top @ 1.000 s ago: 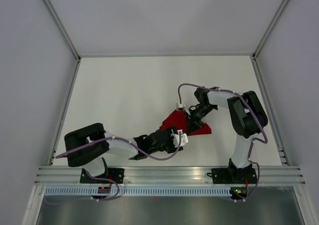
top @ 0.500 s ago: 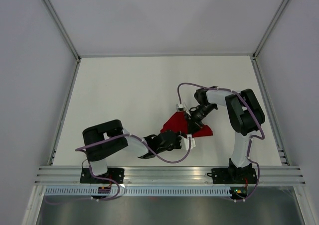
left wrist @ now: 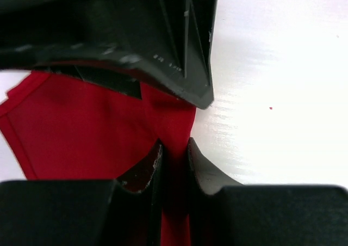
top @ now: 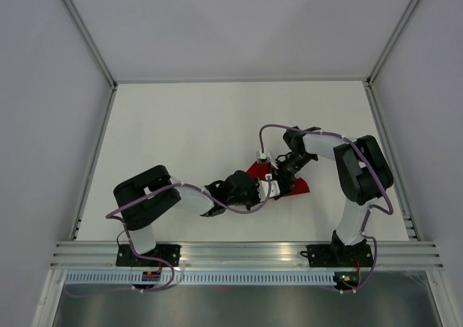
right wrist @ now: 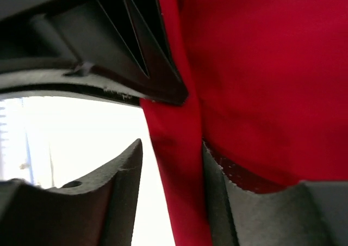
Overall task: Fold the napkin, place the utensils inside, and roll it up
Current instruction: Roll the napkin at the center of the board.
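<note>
The red napkin (top: pixel 295 187) lies bunched on the white table between my two grippers, mostly covered by them. My left gripper (top: pixel 265 189) is shut on a narrow fold of the napkin (left wrist: pixel 81 131), which is pinched tight between its fingertips (left wrist: pixel 155 159). My right gripper (top: pixel 279 175) meets it from the far side and stands open. A strip of the napkin (right wrist: pixel 261 66) runs along its right finger (right wrist: pixel 217 175), with a gap of white table before the left finger (right wrist: pixel 117 170). The utensils are out of view.
The white table (top: pixel 188 132) is walled by grey panels with metal posts at left, right and back. An aluminium rail (top: pixel 246 253) carrying both arm bases runs along the near edge. Each wrist view shows the other gripper's black body close ahead.
My left gripper moved forward onto the napkin's near edge and closed on it. My right gripper, shut on the napkin before, has opened its jaws.
</note>
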{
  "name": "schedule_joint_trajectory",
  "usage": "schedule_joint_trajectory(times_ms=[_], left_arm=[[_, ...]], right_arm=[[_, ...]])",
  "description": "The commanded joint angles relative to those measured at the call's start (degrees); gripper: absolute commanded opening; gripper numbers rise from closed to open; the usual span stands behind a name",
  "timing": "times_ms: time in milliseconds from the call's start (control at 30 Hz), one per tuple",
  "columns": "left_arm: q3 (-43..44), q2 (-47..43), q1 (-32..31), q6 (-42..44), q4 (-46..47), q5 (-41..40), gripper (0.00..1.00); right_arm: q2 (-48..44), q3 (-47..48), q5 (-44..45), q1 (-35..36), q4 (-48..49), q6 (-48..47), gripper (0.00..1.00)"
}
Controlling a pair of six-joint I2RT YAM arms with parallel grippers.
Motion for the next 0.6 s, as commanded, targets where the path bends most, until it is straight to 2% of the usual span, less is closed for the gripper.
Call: schedule_joint_trajectory(times_ms=[0,300,400,567], left_arm=[[0.9,1.2,3.5,-10.2,-11.7,11.0,0.02],[4.0,5.6,8.8,-17.8,-15.8,22.3,0.02],[7.0,8.9,10.7,-18.0,-19.6,25.9,0.02],[9.8,13.1,13.9,-23.2,-21.5,31.7,0.02]], right_arm=[[-4.9,-1.7,5.2,-0.3,9.5,1.5,0.53],[-19.1,-8.3,5.9,-3.7,21.2,8.1,0.57],[-25.4,-14.9,6.6,-3.6,25.7,9.1,0.59],[-34.6,-23.1,10.0,-2.4,31.2,9.0,0.61]])
